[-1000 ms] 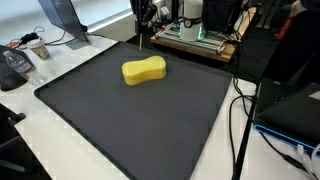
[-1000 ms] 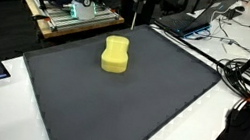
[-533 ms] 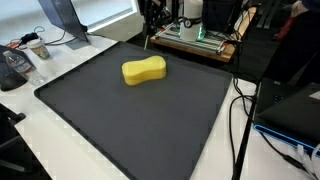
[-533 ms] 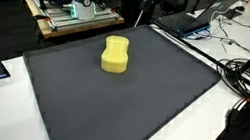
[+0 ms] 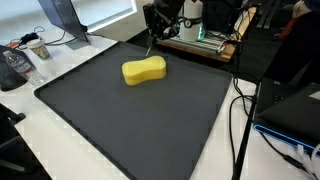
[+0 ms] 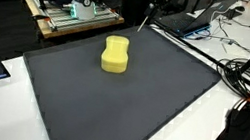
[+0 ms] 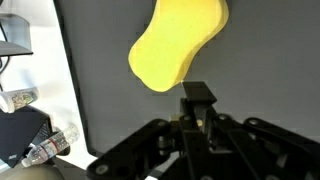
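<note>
Far to the left of the yellow sponge, in an exterior view, a small cup stands on the white surface among some clutter too small to make out, and a dark monitor stand rises behind it. The sponge itself lies flat on the black mat, in the mat's far half and well clear of every edge, with nothing touching it. The wrist view shows its rounded, waisted outline ahead of the fingers, apart from them. Just behind the sponge and slightly to its right, the gripper hangs above the mat's far edge. Its fingers are together, clamped on a thin rod that slants down toward the mat, its tip short of the sponge. What the rod is cannot be told. It also shows as a pale slanted line in an exterior view, below the gripper. Farther right behind the sponge sits a wooden-framed machine with green lights. To the sponge's right, past the mat's edge, black cables trail over the surface, and a dark flat device lies at the far right.
</note>
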